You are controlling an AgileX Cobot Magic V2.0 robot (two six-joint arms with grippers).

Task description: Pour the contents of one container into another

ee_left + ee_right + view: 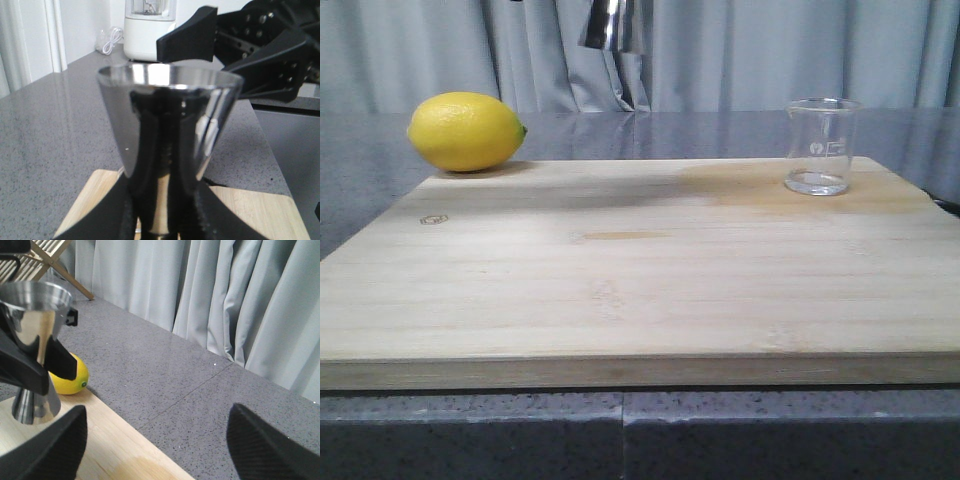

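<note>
From my station I see the left pincer (pixel 167 220) clamped on a polished steel jigger (pixel 167 145), its black fingers (pixel 107 217) pressing the narrow waist from both sides while the wide mouth stands upright above them. The right wrist view shows that same jigger (pixel 35 345) raised clear of the wooden board (pixel 115 450), with the lemon (pixel 70 375) just behind it and lower down. The right pincer (pixel 155 440) is spread wide with nothing between its fingers; grey counter (pixel 190 385) and pale curtains (pixel 200 295) lie ahead of it. From the front, only the jigger's lower cone (pixel 612 25) dips in at the upper edge, above the board's far side, with the lemon (pixel 466 131) down to the left-arm side of it at the board's back corner. The glass beaker (pixel 821 146) stands upright on the board (pixel 620 290), well off to the right-arm side of the held jigger. It carries pale printed marks, a small round emblem and graduation lines, but I cannot read them. A small stamped logo (pixel 434 218) sits on the board below the lemon, also illegible. Beyond the left pincer, a white blender base (pixel 149 30) stands on the counter by a coiled cord (pixel 109 41).
</note>
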